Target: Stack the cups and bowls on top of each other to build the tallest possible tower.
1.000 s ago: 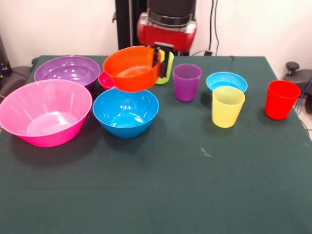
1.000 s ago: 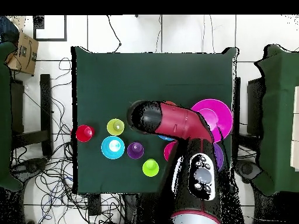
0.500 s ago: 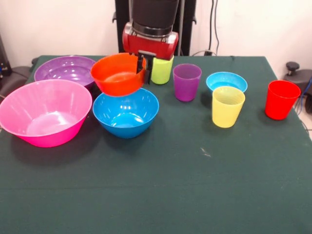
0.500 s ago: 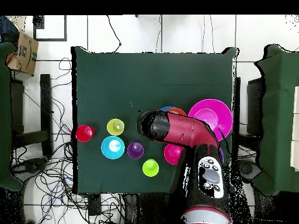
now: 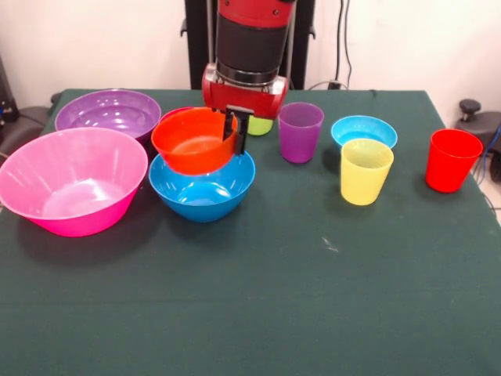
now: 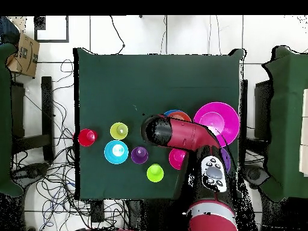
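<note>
My gripper [image 5: 235,129] is clamped on the right rim of the small orange plastic bowl [image 5: 192,141], which I hold tilted, its base still above the medium blue plastic bowl [image 5: 202,184]. To the picture's left sit the very large pink bowl [image 5: 70,180] and, behind it, the large purple bowl [image 5: 107,113]. The translucent purple tumbler [image 5: 300,131], light blue small bowl [image 5: 364,129], yellow tumbler [image 5: 365,171] and red tumbler [image 5: 452,160] stand to the right, apart from one another
</note>
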